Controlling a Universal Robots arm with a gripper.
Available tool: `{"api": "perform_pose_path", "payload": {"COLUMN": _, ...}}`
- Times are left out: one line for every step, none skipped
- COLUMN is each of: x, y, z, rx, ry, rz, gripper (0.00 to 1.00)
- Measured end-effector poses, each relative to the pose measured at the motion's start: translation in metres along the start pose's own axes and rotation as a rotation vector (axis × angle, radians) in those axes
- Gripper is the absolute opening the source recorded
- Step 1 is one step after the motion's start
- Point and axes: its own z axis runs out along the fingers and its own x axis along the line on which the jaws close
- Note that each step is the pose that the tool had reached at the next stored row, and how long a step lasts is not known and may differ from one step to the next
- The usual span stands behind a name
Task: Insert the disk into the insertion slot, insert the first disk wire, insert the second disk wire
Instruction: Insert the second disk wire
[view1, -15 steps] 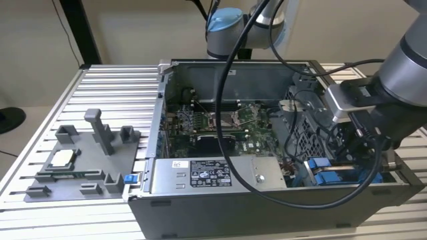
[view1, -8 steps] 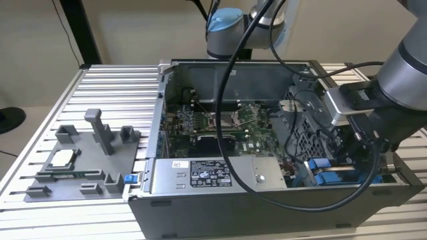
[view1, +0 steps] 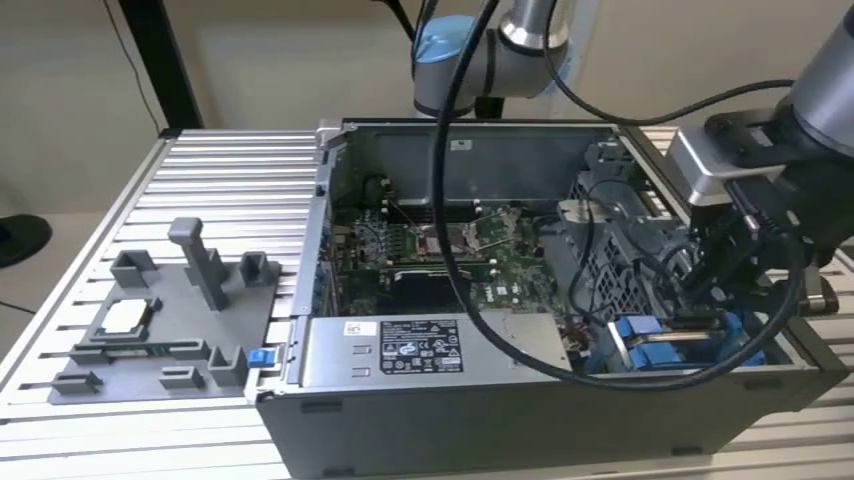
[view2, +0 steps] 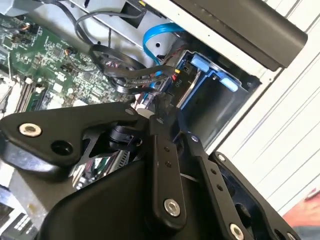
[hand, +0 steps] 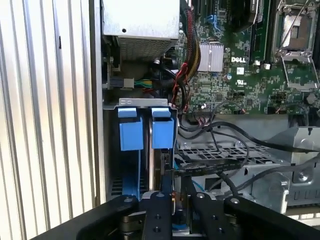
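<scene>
The disk sits in the insertion slot (hand: 107, 150) at the open case's front corner, on the exterior view's right. Its blue carrier (hand: 162, 130) (view2: 212, 70) (view1: 654, 345) is what I see of it, with a second blue carrier tab (hand: 130, 127) beside it. My gripper (view1: 694, 300) (view2: 150, 107) (hand: 175, 185) reaches down into the case at the disk's inner end. Its fingers (hand: 159, 210) stand close together on a flat black connector of a disk wire (hand: 205, 167), held against the disk's end. A bundle of dark wires (view2: 140, 75) runs from there toward the motherboard.
A silver labelled power-supply box (view1: 400, 350) lies along the case's front. The green motherboard (view1: 427, 250) fills the case floor. A blue cable (view2: 155, 35) loops above the bay. On the slatted table (view1: 227, 170), a grey fixture tray (view1: 160, 320) stands at the exterior view's left.
</scene>
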Motion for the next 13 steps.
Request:
{"api": "perform_pose_path", "payload": {"x": -0.0008, "y": -0.0004, "z": -0.0044, "rx": 0.0, "ry": -0.0001, "rz": 0.0, "gripper": 1.0}}
{"api": "perform_pose_path", "payload": {"x": -0.0016, "y": -0.0008, "z": -0.009, "rx": 0.0, "ry": 0.0001, "rz": 0.0, "gripper": 1.0}}
{"api": "perform_pose_path", "payload": {"x": -0.0024, "y": -0.0012, "z": -0.0134, "rx": 0.0, "ry": 0.0, "rz": 0.0, "gripper": 1.0}}
{"api": "perform_pose_path", "payload": {"x": -0.0032, "y": -0.0017, "z": -0.0176, "rx": 0.0, "ry": 0.0, "rz": 0.0, "gripper": 1.0}}
{"api": "perform_pose_path", "payload": {"x": -0.004, "y": -0.0021, "z": -0.0222, "rx": 0.0, "ry": 0.0001, "rz": 0.0, "gripper": 1.0}}
{"api": "perform_pose_path", "payload": {"x": -0.0044, "y": -0.0023, "z": -0.0242, "rx": -0.0001, "ry": 0.0, "rz": 0.0, "gripper": 1.0}}
{"api": "perform_pose_path", "payload": {"x": -0.0044, "y": -0.0023, "z": -0.0244, "rx": -0.0001, "ry": 0.0002, "rz": 0.0, "gripper": 1.0}}
{"api": "perform_pose_path", "payload": {"x": -0.0044, "y": -0.0023, "z": -0.0244, "rx": -0.0003, "ry": 0.0004, "rz": 0.0, "gripper": 1.0}}
{"api": "perform_pose_path", "payload": {"x": -0.0044, "y": -0.0023, "z": -0.0244, "rx": -0.0006, "ry": 0.0004, "rz": 0.0, "gripper": 1.0}}
{"api": "perform_pose_path", "payload": {"x": -0.0044, "y": -0.0022, "z": -0.0245, "rx": -0.0013, "ry": 0.0005, "rz": 0.0, "gripper": 1.0}}
{"api": "perform_pose_path", "payload": {"x": -0.0044, "y": -0.0023, "z": -0.0245, "rx": -0.0018, "ry": 0.0006, "rz": 0.0, "gripper": 1.0}}
{"api": "perform_pose_path", "payload": {"x": -0.0044, "y": -0.0023, "z": -0.0245, "rx": -0.002, "ry": 0.0006, "rz": 0.0, "gripper": 1.0}}
{"api": "perform_pose_path", "payload": {"x": -0.0044, "y": -0.0023, "z": -0.0245, "rx": -0.0023, "ry": 0.0006, "rz": 0.0, "gripper": 1.0}}
